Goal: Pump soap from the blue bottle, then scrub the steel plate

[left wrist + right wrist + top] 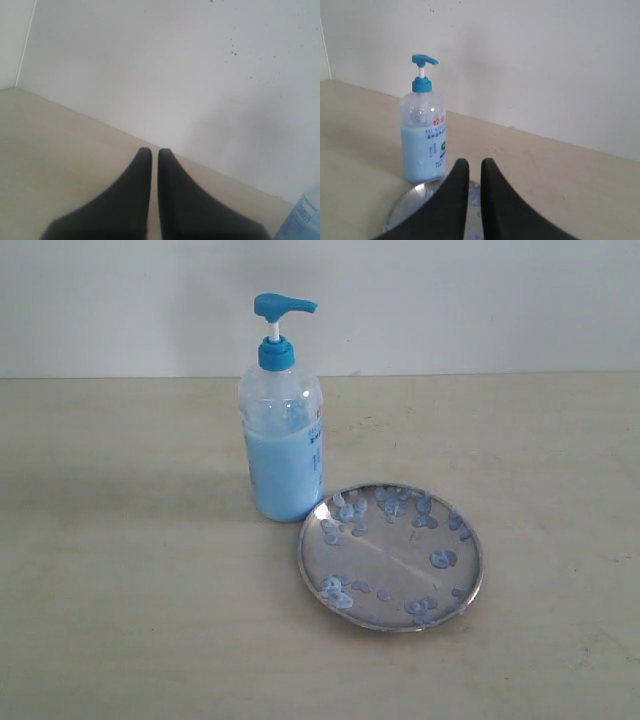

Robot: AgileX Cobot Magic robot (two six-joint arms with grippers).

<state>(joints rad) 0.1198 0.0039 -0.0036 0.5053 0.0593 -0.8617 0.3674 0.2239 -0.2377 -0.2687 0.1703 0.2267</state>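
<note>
The blue bottle (283, 430) stands upright on the table, its blue pump head (283, 308) raised on the white stem. Pale blue soap (285, 478) fills its lower half. Just in front and to its right lies the steel plate (392, 575), dotted with small blue blobs (443, 558). Neither gripper shows in the exterior view. My right gripper (475, 162) hangs shut and holds nothing, well above the plate's rim (405, 200), with the bottle (423, 135) a little beyond it. My left gripper (154, 151) is shut and holds nothing over bare table; only the bottle's edge (301, 220) shows beside it.
A pale beige tabletop (120, 570) runs to a white wall (450, 300) behind the bottle. In the left wrist view a wall corner (25, 45) stands beyond the table's far edge.
</note>
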